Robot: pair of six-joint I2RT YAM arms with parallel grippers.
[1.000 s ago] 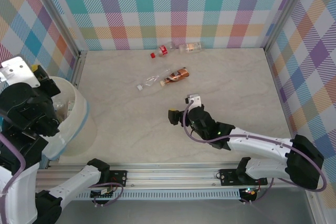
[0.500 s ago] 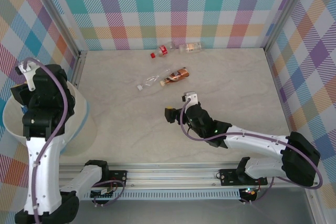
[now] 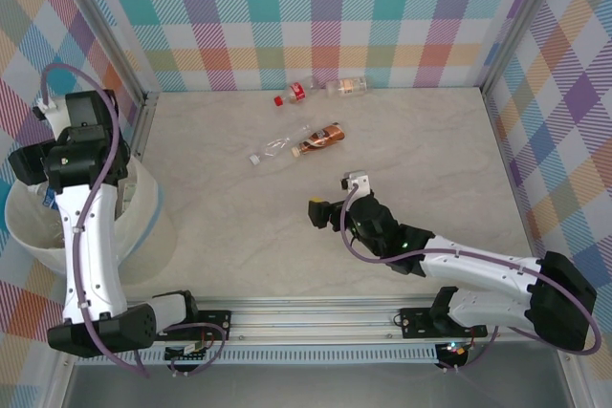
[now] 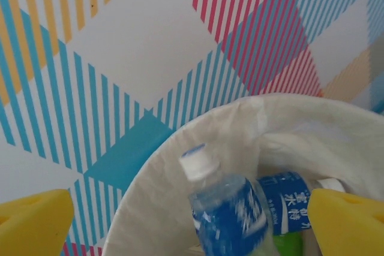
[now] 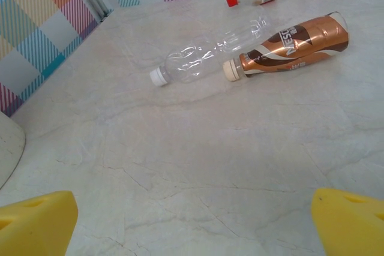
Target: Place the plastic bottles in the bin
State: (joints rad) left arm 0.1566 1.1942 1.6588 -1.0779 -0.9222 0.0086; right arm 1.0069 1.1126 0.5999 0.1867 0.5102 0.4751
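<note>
Surface: a pale marbled tabletop (image 3: 430, 150), bare across its middle and right side, with a metal rail (image 3: 316, 317) along the near edge.
Room: walls (image 3: 325, 16) of pastel plaid close the table in on three sides.
Bin: the cream-white bin (image 3: 145, 212) stands at the table's left edge, just beside the left wall.
Bottles on the table: four lie on their sides near the far wall. A red-label bottle (image 3: 298, 93) and a pale-label bottle (image 3: 346, 87) lie end to end at the back. A clear bottle (image 3: 279, 148) and a brown bottle (image 3: 320, 137) lie side by side a little nearer.
Claw, left: the left gripper (image 4: 192, 223) hangs over the bin's mouth with its yellow fingers (image 4: 36, 223) spread wide. A blurred blue-label bottle (image 4: 225, 214), white cap up, sits between them and touches neither.
Claw, right: the right gripper (image 3: 330, 200) is low over mid-table, jaws spread and holding nothing, well apart from the clear and brown bottles it faces.
Left wrist view adds: the bin's inside, where a second blue-label bottle (image 4: 288, 199) lies behind the first with a patch of green below it.
Right wrist view adds: the clear bottle's white cap, and the brown bottle's cap end just beside the clear bottle's body.
Overhead view adds: the left arm reaching across the bin's rim.
</note>
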